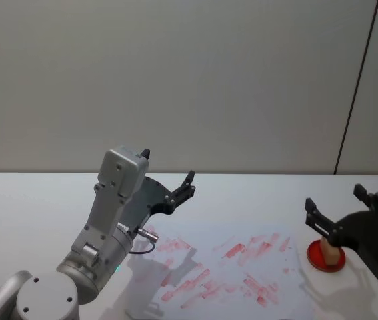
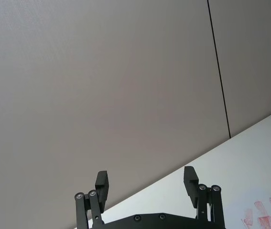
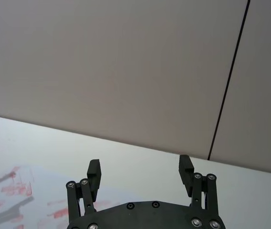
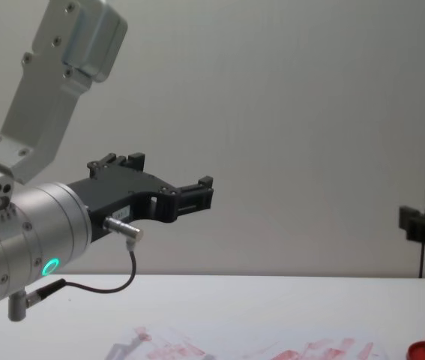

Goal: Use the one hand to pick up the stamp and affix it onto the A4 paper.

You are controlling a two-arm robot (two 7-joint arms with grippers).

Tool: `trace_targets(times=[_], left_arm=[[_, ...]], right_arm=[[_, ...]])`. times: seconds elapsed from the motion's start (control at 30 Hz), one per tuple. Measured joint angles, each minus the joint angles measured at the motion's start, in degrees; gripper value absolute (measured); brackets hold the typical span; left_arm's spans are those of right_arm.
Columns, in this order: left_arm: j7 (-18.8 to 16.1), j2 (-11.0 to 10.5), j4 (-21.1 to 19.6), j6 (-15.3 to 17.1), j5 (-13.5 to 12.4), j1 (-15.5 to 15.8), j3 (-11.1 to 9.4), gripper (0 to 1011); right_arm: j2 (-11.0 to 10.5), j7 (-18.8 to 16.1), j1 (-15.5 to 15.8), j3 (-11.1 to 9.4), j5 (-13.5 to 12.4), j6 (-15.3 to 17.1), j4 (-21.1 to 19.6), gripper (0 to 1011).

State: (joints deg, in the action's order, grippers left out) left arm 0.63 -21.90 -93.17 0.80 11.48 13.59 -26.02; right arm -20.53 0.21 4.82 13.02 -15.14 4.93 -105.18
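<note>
Stamp, upright on ink pad, is located just below R gripper (fingers spread, empty); L gripper is parked farther off.

Robot lab or test bay, to judge by the fittings. Bare white surface set against plain grey wall panels, split by one dark vertical seam. Silver jointed arm with exposed cable and lit green ring above the surface. Paper crowded with repeated red prints, red ink pad just beside it.
</note>
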Motion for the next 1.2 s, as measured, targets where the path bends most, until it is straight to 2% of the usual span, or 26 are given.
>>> trace_targets(times=[0.23,0.43,0.8,1.2], left_arm=[[0.0,0.0,0.0,0.0,0.0,0.0,0.0,1002],[0.0,0.0,0.0,0.0,0.0,0.0,0.0,1003],[0.0,0.0,0.0,0.0,0.0,0.0,0.0,1002],[0.0,0.0,0.0,0.0,0.0,0.0,0.0,1002]], right_arm=[[-0.3,3.3,2.2,0.0,0.6,3.1,-1.8,1001],[0.3,4.9,2.4,0.0,0.8,5.8,-1.8,1001],[3.0,6.1,0.0,0.3,1.0,11.7,1.4,1001],[5.1,6.7,-2.0,0.4,1.0,15.3,5.2,1001]])
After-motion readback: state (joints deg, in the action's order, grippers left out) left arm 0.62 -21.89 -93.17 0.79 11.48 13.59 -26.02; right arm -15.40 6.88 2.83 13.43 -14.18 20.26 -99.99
